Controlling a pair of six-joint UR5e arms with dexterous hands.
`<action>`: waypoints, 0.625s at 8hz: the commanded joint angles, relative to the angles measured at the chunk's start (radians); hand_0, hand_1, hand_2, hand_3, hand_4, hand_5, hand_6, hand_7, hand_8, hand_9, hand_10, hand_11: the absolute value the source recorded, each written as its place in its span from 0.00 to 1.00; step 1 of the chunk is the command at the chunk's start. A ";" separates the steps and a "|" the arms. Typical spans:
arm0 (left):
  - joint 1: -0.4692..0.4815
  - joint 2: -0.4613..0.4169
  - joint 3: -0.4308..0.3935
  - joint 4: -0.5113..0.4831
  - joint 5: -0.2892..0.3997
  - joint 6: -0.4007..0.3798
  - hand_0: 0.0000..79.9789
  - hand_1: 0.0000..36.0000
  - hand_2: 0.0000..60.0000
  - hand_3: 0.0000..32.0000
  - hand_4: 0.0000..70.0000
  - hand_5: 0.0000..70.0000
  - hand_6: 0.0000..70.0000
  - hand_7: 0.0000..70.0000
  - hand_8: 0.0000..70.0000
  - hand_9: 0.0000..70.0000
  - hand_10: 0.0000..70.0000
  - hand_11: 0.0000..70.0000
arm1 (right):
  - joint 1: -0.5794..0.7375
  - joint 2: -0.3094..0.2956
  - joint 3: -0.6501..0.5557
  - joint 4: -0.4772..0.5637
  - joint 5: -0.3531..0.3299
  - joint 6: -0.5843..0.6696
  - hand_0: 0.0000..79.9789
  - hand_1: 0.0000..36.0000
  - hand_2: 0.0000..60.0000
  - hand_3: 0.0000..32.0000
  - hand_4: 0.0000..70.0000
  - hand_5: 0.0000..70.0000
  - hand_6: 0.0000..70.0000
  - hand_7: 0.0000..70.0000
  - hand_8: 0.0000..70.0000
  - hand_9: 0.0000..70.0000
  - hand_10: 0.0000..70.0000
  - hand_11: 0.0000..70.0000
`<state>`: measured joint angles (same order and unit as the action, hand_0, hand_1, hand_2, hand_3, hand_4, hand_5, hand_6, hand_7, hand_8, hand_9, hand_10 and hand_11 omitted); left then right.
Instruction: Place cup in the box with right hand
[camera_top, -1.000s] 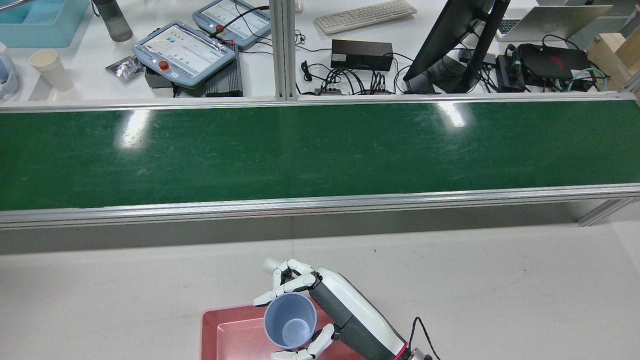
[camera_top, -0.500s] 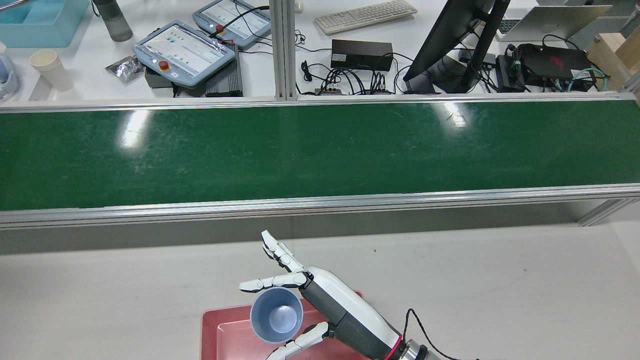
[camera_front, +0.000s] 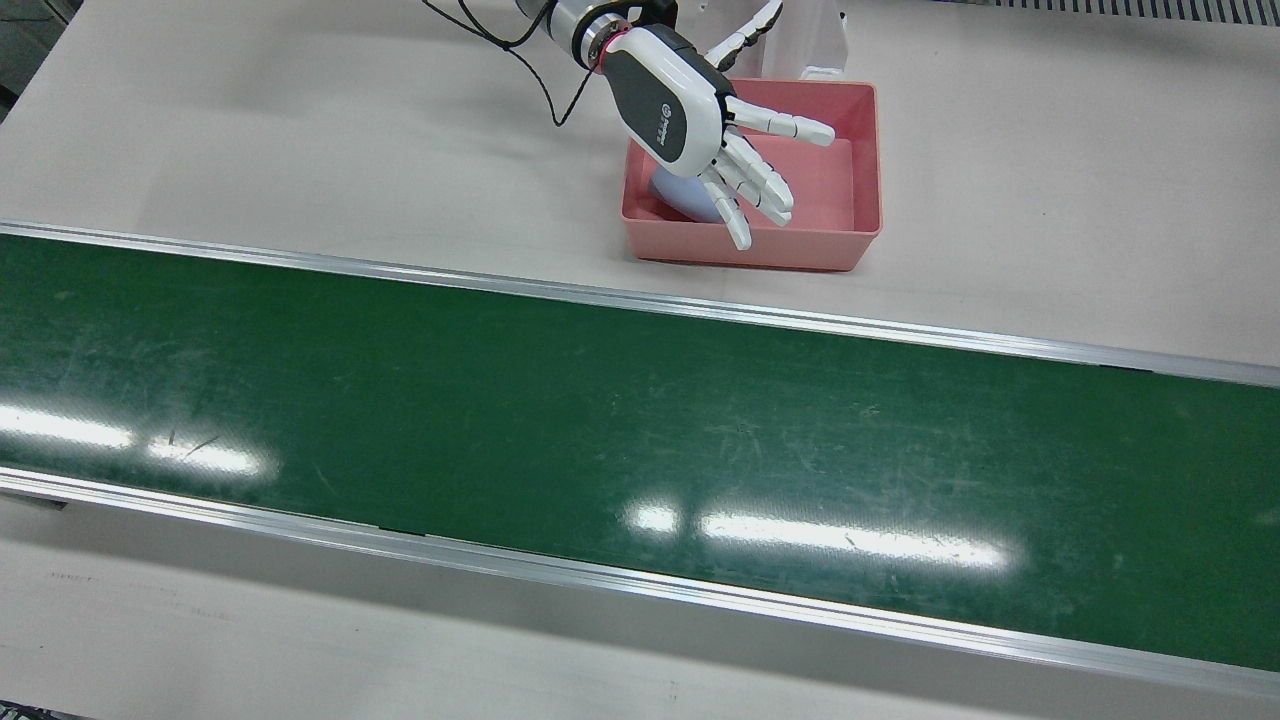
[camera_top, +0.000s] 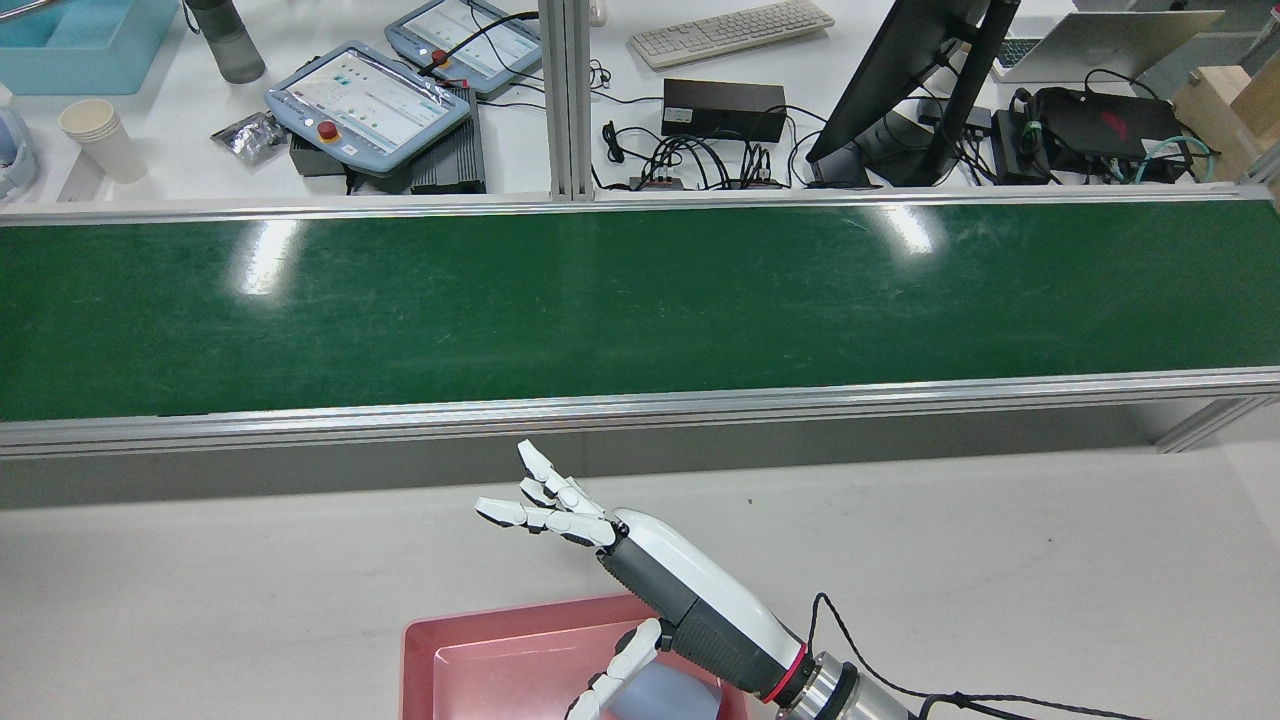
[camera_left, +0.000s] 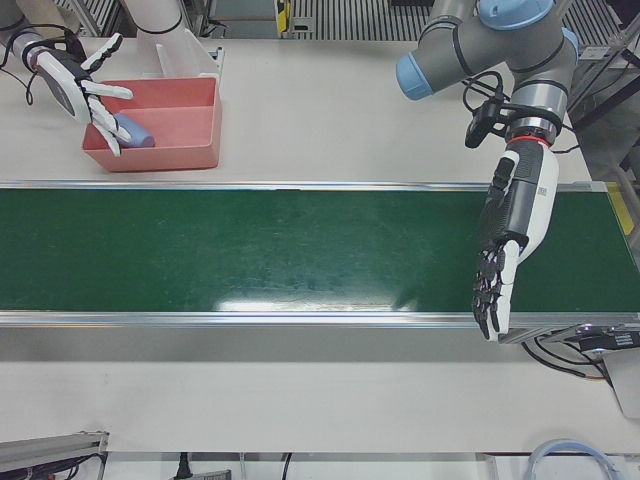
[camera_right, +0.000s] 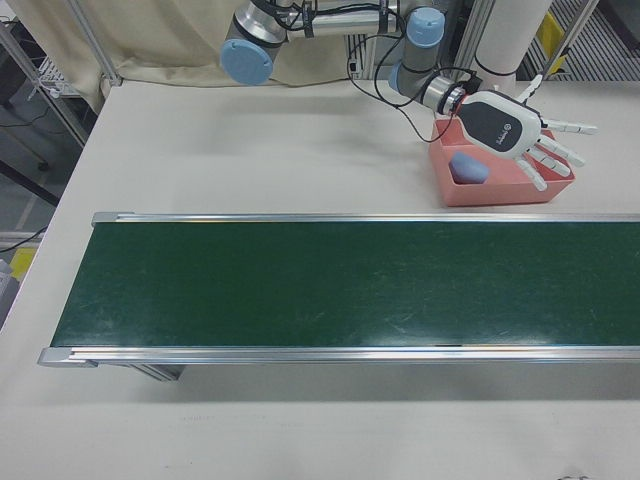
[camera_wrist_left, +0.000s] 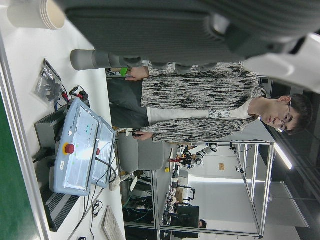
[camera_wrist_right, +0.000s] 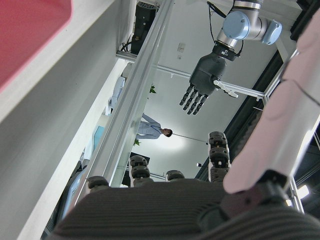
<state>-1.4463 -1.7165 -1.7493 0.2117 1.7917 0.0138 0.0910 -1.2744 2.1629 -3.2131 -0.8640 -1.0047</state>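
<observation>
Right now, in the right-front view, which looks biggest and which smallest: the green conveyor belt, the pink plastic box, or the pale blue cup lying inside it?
1. Green conveyor belt, largest by far.
2. Pink plastic box, partly covered by the white right hand.
3. Pale blue cup, smallest; it fits inside the box.

A pale table (camera_front: 300, 120) carried a pink box (camera_front: 858, 195) at upper centre and a green conveyor belt (camera_front: 600, 420) across the middle.

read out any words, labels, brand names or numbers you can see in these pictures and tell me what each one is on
None can be read.
Right hand: small logo and lettering on its back, too small to read.
Teach pendants: screens show content, too blurred to read.
Pink box, blue cup, green belt: no markings visible.
</observation>
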 joint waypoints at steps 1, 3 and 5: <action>0.000 0.000 -0.001 0.000 0.000 0.000 0.00 0.00 0.00 0.00 0.00 0.00 0.00 0.00 0.00 0.00 0.00 0.00 | 0.219 -0.075 0.083 -0.043 -0.090 0.150 0.60 0.40 0.01 0.48 0.00 0.08 0.02 0.12 0.12 0.14 0.00 0.00; 0.000 0.000 0.001 -0.002 0.000 0.000 0.00 0.00 0.00 0.00 0.00 0.00 0.00 0.00 0.00 0.00 0.00 0.00 | 0.378 -0.120 0.098 -0.192 -0.157 0.390 0.62 0.49 0.15 0.00 0.11 0.08 0.08 0.33 0.12 0.19 0.00 0.00; 0.000 0.000 -0.001 -0.002 0.000 0.000 0.00 0.00 0.00 0.00 0.00 0.00 0.00 0.00 0.00 0.00 0.00 0.00 | 0.626 -0.204 0.075 -0.194 -0.260 0.544 0.62 0.47 0.10 0.00 0.12 0.08 0.09 0.34 0.13 0.20 0.00 0.01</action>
<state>-1.4465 -1.7166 -1.7490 0.2103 1.7917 0.0138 0.4725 -1.3986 2.2555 -3.3767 -1.0215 -0.6405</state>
